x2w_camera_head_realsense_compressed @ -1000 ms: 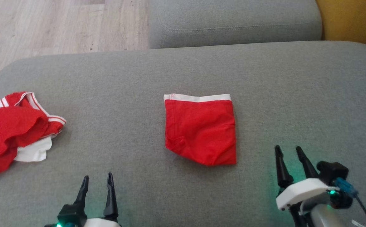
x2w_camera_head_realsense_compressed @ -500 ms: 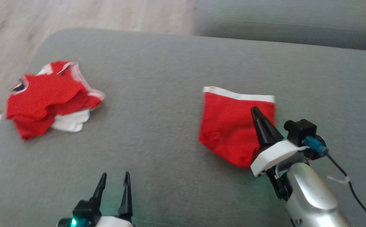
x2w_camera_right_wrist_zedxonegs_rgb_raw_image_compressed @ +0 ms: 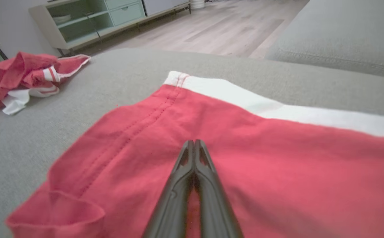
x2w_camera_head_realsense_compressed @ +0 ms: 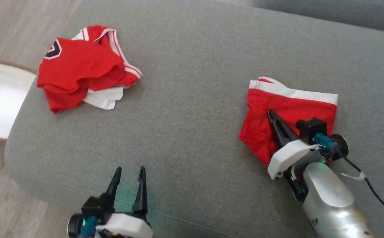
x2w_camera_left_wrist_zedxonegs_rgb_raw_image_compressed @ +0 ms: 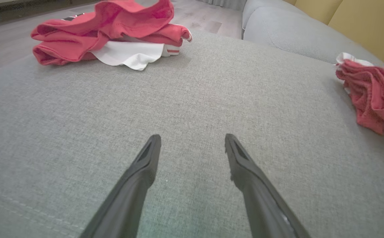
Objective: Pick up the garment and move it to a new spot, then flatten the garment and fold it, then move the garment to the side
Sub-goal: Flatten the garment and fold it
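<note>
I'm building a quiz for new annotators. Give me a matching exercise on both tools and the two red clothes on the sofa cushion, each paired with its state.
1 left tool
2 right tool
3 folded red shorts
4 crumpled red jersey

a heaped at the left end of the cushion
b shut
c open
d flat under a tool's tip

Pairs: 1-c, 2-b, 3-d, 4-a

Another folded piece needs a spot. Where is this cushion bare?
The widest bare stretch of the cushion lies in the middle, between the crumpled red pile and the folded garment, ahead of the open left gripper. The far strip beyond the folded garment is bare too. Crowded on the right: the shut right gripper is over that garment.
</note>
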